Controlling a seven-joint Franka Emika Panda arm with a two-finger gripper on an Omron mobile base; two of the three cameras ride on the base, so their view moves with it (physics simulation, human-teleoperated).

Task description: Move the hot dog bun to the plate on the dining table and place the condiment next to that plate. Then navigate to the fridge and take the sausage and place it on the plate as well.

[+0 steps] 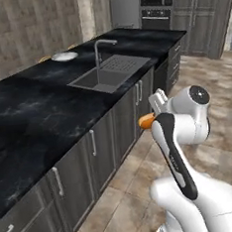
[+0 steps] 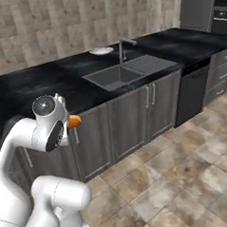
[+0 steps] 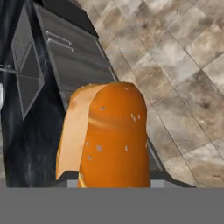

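Hot dog bun (image 3: 107, 135) is in my pincer (image 3: 111, 178), clamped btw the fingers, seeded orange crust and paler cut side facing the hand cam. In left base view the bun (image 1: 146, 121) pokes out as an orange tip beside my wrist, held in the air above the tiled floor (image 1: 139, 185), in front of the grey cabinet doors (image 1: 121, 122), not touching the surface. Right base view: same orange end (image 2: 74, 120) just past my hand, level w/ the top of the cabinets (image 2: 130, 121). Black surface (image 1: 33, 115) runs along my left, w/ a sink (image 1: 101, 79) and faucet (image 1: 100, 48) set in it. White plate (image 1: 64, 56) sits near the far edge of the surface by the wall, well apart from the bun. Oven (image 1: 157, 5) stands at the far end.
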